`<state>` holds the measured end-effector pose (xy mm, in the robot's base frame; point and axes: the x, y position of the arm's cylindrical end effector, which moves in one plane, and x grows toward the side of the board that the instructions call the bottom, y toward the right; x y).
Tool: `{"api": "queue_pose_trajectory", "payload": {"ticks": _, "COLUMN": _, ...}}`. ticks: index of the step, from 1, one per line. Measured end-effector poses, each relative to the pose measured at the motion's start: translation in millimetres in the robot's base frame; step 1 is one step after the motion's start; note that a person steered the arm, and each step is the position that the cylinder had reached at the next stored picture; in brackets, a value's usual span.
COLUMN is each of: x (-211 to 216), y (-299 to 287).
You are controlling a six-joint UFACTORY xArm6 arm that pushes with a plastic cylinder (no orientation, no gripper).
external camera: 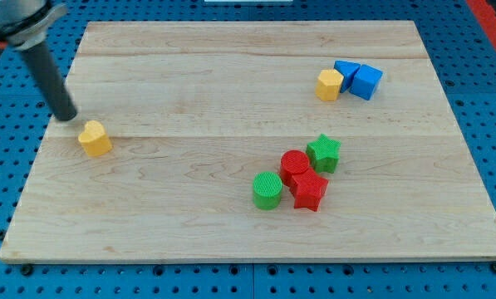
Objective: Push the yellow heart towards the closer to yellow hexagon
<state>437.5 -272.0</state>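
The yellow heart [94, 138] lies at the view's left on the wooden board [189, 224]. The yellow hexagon [329, 84] sits at the view's upper right, touching the left of two blue blocks [356, 79]. My tip [66, 116] is down on the board just up and left of the yellow heart, a small gap apart from it. The dark rod rises from there toward the view's top left corner.
A cluster sits right of centre: a green cylinder [267, 190], a red cylinder [295, 164], a red star-like block [309, 191] and a green star [323, 153]. The board edge runs close to the left of my tip.
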Motion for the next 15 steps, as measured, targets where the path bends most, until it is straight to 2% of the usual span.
{"api": "queue_pose_trajectory", "payload": {"ticks": 1, "x": 48, "y": 30}}
{"api": "queue_pose_trajectory", "payload": {"ticks": 2, "x": 31, "y": 97}}
{"api": "queue_pose_trajectory", "payload": {"ticks": 3, "x": -6, "y": 117}}
{"api": "queue_pose_trajectory", "payload": {"ticks": 4, "x": -43, "y": 110}}
{"api": "queue_pose_trajectory", "payload": {"ticks": 5, "x": 11, "y": 112}}
{"api": "queue_pose_trajectory", "payload": {"ticks": 6, "x": -12, "y": 43}}
{"api": "queue_pose_trajectory", "payload": {"ticks": 7, "x": -44, "y": 50}}
{"api": "queue_pose_trajectory", "payload": {"ticks": 8, "x": -22, "y": 181}}
{"api": "queue_pose_trajectory", "payload": {"ticks": 9, "x": -24, "y": 219}}
{"api": "queue_pose_trajectory", "payload": {"ticks": 10, "x": -24, "y": 136}}
{"api": "queue_pose_trajectory", "payload": {"ticks": 11, "x": -43, "y": 104}}
{"api": "queue_pose_trajectory", "payload": {"ticks": 13, "x": -59, "y": 298}}
{"api": "queue_pose_trajectory", "payload": {"ticks": 14, "x": -76, "y": 317}}
{"api": "queue_pose_trajectory", "payload": {"ticks": 15, "x": -78, "y": 244}}
